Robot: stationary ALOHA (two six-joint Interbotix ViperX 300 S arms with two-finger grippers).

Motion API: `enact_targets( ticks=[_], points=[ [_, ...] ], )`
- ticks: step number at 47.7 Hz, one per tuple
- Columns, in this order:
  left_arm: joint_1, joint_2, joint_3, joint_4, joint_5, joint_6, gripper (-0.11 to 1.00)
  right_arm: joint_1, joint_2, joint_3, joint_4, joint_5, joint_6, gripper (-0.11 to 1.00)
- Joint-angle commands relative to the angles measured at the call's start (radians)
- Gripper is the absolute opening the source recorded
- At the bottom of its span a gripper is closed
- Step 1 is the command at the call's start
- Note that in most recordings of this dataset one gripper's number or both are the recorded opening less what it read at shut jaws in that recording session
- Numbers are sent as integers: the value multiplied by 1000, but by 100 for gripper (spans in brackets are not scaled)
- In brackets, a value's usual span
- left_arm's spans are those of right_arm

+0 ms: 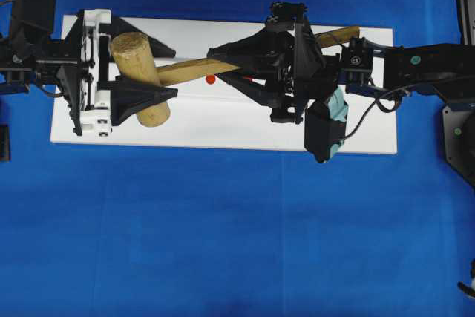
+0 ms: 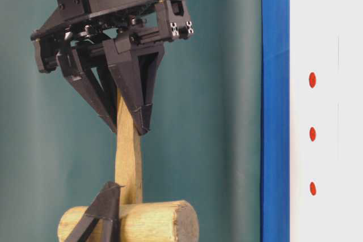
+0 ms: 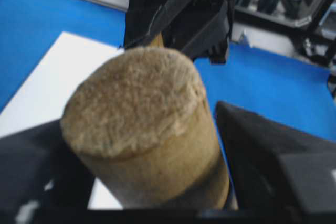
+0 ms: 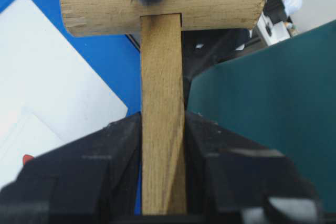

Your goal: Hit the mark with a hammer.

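The hammer, a pale wooden mallet with a thick, rough-grained cylindrical head and a flat tapering handle, is held above the white strip, its handle passing just beside the mark, a small round red dot. The left pincer is clamped across the head, and the right pincer is clamped on the handle. The strip lies flat on a blue-covered worktop.
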Motion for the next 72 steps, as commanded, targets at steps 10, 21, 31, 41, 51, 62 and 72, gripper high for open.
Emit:
enact_targets(
  ticks=[10, 21, 31, 41, 51, 62, 72],
  points=[
    [-6, -3, -25, 0, 18, 12, 47, -2, -37, -32, 3, -17, 9, 9],
    [-6, -9, -21, 0, 18, 14, 47, -2, -37, -35, 3, -5, 11, 9],
    [-6, -11, -18, 0, 18, 17, 47, -5, -37, -37, 8, 6, 12, 10],
    [-8, -11, -18, 0, 18, 25, 44, -5, -37, -35, 32, 23, 14, 56],
    [-6, -12, -18, 2, 18, 37, 44, -2, -58, -18, 51, 54, 15, 98],
    [-6, -12, -20, 5, 18, 94, 44, -5, -87, -12, 173, 146, 38, 96],
    [-15, -21, -15, 5, 25, 204, 44, -31, -94, -35, 382, 272, 110, 95]
  ],
)
